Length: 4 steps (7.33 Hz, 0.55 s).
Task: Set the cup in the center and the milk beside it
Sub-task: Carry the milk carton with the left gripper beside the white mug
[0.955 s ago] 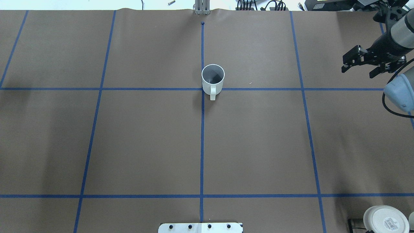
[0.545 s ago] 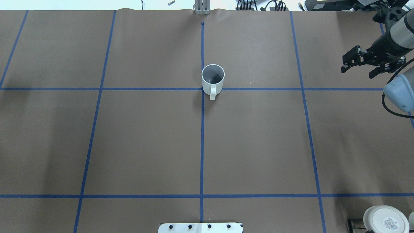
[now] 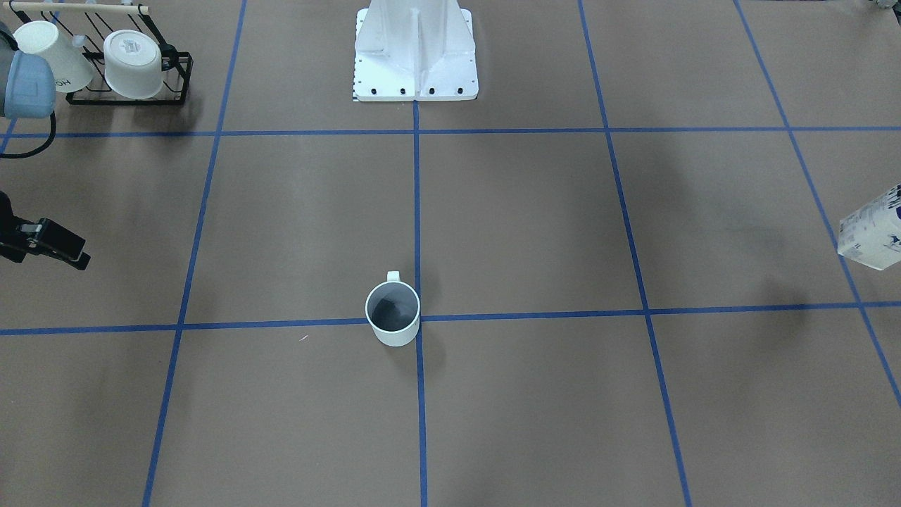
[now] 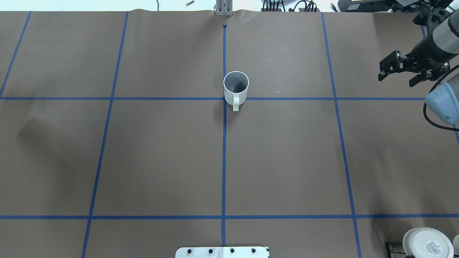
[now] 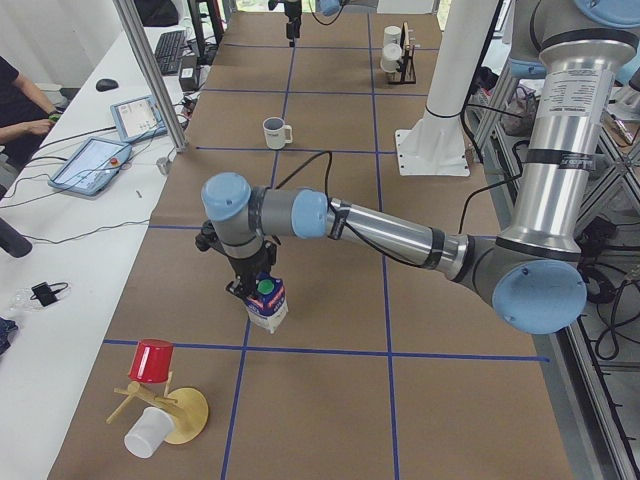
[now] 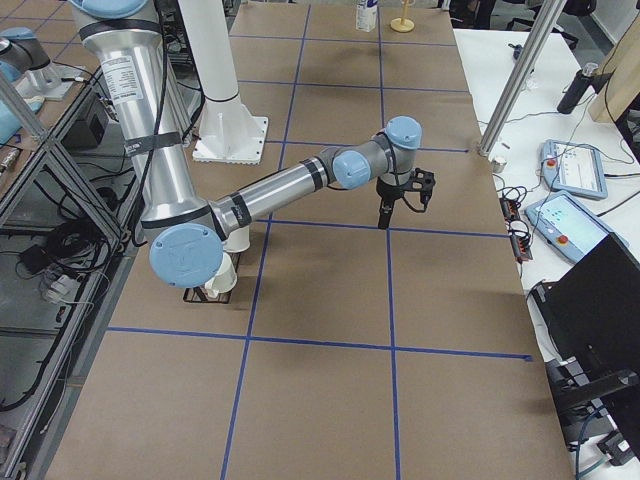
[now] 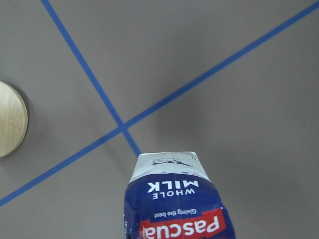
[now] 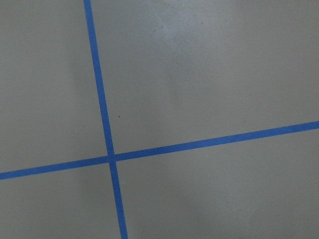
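Observation:
The white cup (image 4: 236,87) stands upright at the crossing of the blue centre lines, handle toward the robot; it also shows in the front view (image 3: 393,313) and far off in the left view (image 5: 274,131). The milk (image 5: 267,303), blue above and white below with a green cap, hangs tilted above the table under my left gripper (image 5: 250,282). It fills the bottom of the left wrist view (image 7: 174,199) and shows at the front view's right edge (image 3: 873,229). My right gripper (image 4: 397,79) is open and empty, far right of the cup.
A black rack with white cups (image 3: 127,63) stands near the robot's base (image 3: 415,49); one squat cup shows overhead (image 4: 426,243). A wooden stand with a red cup (image 5: 155,365) is near the milk; its disc shows in the wrist view (image 7: 10,119).
A shadow at the overhead view's left edge has spread inward and toward the robot. The cup and the right gripper have not visibly moved.

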Available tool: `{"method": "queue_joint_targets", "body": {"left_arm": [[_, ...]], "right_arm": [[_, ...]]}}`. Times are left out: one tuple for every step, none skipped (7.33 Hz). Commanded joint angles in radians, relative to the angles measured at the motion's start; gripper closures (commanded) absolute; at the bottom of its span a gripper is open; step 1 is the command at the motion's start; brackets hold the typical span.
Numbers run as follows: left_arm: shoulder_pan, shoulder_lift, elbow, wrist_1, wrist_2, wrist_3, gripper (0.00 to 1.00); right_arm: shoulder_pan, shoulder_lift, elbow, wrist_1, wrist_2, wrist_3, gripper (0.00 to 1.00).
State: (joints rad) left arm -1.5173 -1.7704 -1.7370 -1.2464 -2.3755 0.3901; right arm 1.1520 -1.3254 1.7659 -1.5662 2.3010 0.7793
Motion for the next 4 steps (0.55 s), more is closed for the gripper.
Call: {"method": "queue_joint_targets", "body": {"left_arm": [[0.125, -0.166, -0.029, 0.074, -0.049, -0.359, 1.00], [0.228, -0.258, -0.029, 0.071, -0.054, -0.618, 1.00], [0.330, -0.326, -0.021, 0.061, -0.051, -0.778, 1.00], [0.441, -0.419, -0.003, 0.055, -0.048, -0.957, 1.00]], "right_arm": [[0.000, 0.000, 0.000, 0.002, 0.000, 0.000, 0.00], [0.000, 0.000, 0.000, 0.002, 0.000, 0.000, 0.00], [-0.001, -0.002, -0.002, 0.002, -0.002, 0.000, 0.00], [-0.001, 0.000, 0.000, 0.002, -0.005, 0.000, 0.00]]}}
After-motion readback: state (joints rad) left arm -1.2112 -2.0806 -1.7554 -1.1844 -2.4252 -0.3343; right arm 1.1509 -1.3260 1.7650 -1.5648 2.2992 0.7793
